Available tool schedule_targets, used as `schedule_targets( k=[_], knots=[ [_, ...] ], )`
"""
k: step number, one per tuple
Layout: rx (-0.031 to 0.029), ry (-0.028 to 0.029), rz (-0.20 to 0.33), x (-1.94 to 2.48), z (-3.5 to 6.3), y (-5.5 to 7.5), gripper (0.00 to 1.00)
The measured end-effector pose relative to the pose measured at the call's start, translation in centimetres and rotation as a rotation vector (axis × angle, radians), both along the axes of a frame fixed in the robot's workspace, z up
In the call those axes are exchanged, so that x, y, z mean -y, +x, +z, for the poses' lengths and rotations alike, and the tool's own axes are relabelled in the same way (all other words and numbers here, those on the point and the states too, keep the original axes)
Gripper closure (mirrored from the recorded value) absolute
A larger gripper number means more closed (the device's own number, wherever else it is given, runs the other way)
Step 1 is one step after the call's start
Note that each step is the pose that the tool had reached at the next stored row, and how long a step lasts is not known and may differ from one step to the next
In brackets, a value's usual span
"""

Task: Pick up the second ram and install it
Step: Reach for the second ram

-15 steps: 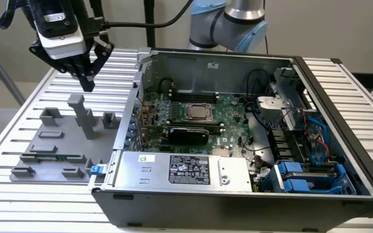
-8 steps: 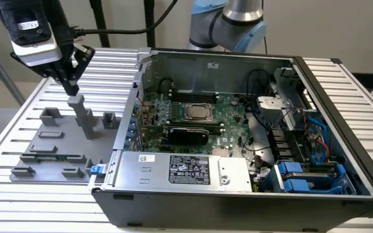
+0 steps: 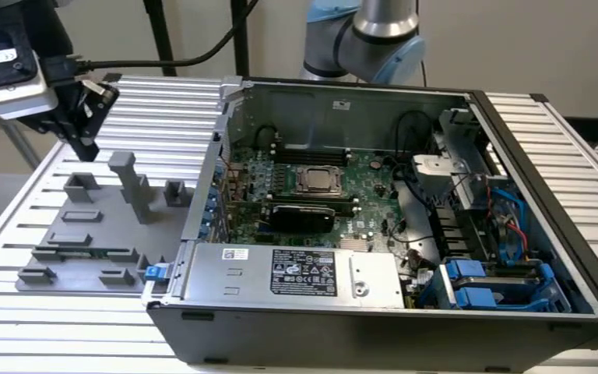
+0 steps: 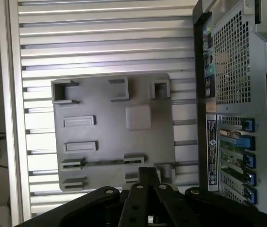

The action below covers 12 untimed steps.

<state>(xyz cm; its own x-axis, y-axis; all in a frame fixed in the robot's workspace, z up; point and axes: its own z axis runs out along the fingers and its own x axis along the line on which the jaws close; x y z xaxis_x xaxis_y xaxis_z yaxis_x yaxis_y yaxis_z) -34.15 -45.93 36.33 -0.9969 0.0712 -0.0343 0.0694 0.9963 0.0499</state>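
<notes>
Ext. view: gripper (image 3: 85, 146) hangs in the upper left of the frame, above the far end of a gray fixture plate (image 3: 81, 234) on the slatted aluminium table (image 3: 164, 101). Fingers look pressed together w/ nothing between them. The second ram (image 3: 91, 252) sits lower left in the frame, standing on its long edge in a slot near the plate's front. It's a thin narrow strip, green w/ small dark patches, held between gray clips. Gripper is well apart from it.

An open PC case (image 3: 548, 195) fills the centre and right. Inside are a green motherboard (image 3: 367, 175), a CPU socket (image 3: 320, 181) mid-board, long black memory slots (image 3: 310, 153) just behind the socket, and a silver power supply (image 3: 289, 273) along the front wall. A robot arm joint (image 3: 382, 31) shows at top centre.

Wrist view: gripper (image 4: 148, 176) w/ its black linkages is in the foreground, tips appearing closed and holding nothing. The fixture plate (image 4: 114, 132) lies below it. The second ram (image 4: 102, 162) shows edge-on as a slim grayish line spanning two clips, just beside the fingertips in the picture. The case's rear panel (image 4: 233, 61), w/ perforated grille and blue ports, borders the plate.
</notes>
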Motion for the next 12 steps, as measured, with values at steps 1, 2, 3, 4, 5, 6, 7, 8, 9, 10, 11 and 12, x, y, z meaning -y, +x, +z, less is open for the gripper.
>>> schedule_targets(
  k=[1, 2, 3, 4, 5, 6, 7, 8, 9, 10, 11, 12],
  knots=[
    [-0.0001, -0.0001, 0.000, 0.02, -0.17, -0.5, 1.00],
    [0.0000, 0.0000, 0.000, 0.03, -0.32, -0.9, 1.00],
    [-0.0001, -0.0001, 0.000, 0.04, -0.48, -1.4, 1.00],
    [-0.0001, -0.0001, 0.000, 0.05, -0.64, -1.8, 1.00],
    [0.0000, 0.0000, 0.000, 0.06, -0.80, -2.3, 1.00],
    [-0.0001, -0.0001, 0.000, 0.07, -0.95, -2.7, 1.00],
    [0.0000, 0.0000, 0.000, 0.09, -1.09, -3.1, 1.00],
    [0.0000, 0.0000, 0.000, 0.10, -1.24, -3.4, 1.00],
    [-0.0001, 0.0000, 0.000, 0.12, -1.38, -3.7, 1.00],
    [-0.0002, 0.0000, 0.001, 0.13, -1.50, -3.9, 1.00],
    [-0.0007, -0.0001, 0.002, 0.15, -1.61, -4.1, 1.00],
    [-0.0015, 0.0000, 0.003, 0.15, -1.73, -4.2, 1.00]
  ],
)
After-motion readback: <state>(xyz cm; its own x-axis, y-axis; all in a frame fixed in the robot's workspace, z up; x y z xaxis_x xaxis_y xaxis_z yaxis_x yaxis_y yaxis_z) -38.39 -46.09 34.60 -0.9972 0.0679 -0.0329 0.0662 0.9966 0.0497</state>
